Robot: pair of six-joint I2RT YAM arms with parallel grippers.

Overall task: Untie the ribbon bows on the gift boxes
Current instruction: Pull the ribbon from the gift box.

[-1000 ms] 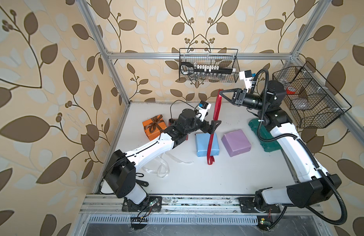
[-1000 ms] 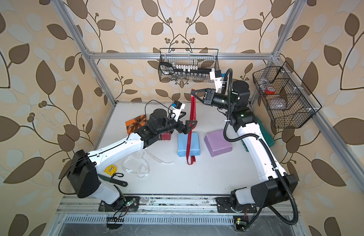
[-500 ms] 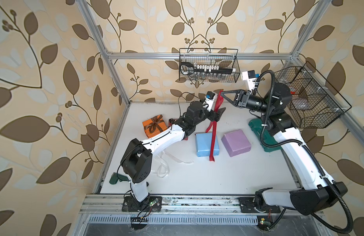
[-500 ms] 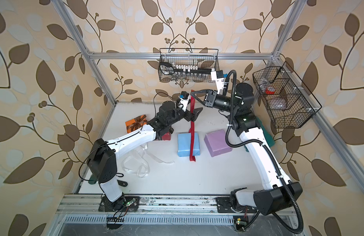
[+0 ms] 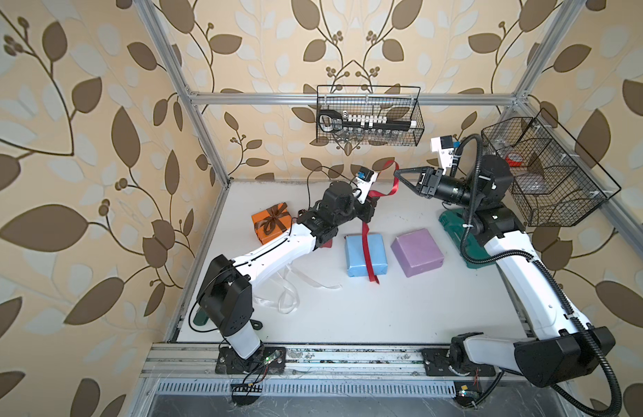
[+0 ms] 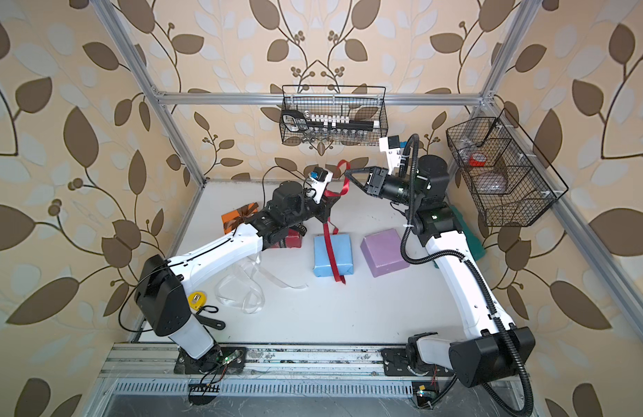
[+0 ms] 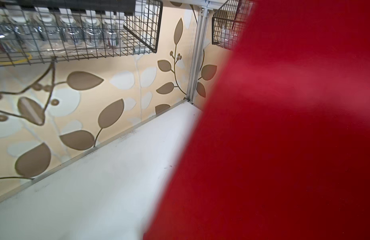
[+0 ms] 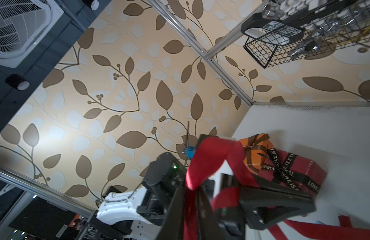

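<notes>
**A:** What has the left gripper (image 5: 372, 203) got?

**B:** It's clamped on the red ribbon (image 5: 367, 249). The left wrist view is mostly blurred red satin. From that pinch one length drops down across the top of the light blue box (image 5: 356, 258), and its end lies on the white table (image 5: 385, 317) at the box's near side.

**A:** And the other length?

**B:** It rises and curls at the right gripper (image 5: 398, 173), held up near the back wall. The right wrist view shows the ribbon hanging between those jaws, but I can't tell whether they pinch it or have let go.

**A:** How will it handle?

**B:** I'd say light, limp and slippery, with no stiffness to push against, so it can only be pulled. Grip it flat across its width, near a free end. The paper-wrapped box looks light too and may slide if the ribbon snags.

**A:** What about the rest?

**B:** The lilac box (image 5: 417, 252) is bare, and a white ribbon (image 5: 287, 289) lies loose by the left arm. The orange box (image 5: 267, 231) has a tied brown bow (image 5: 273, 216). The dark red box (image 8: 300, 176) has a tied black lettered bow (image 8: 281, 171) — take those by a tail, not a loop.
</notes>
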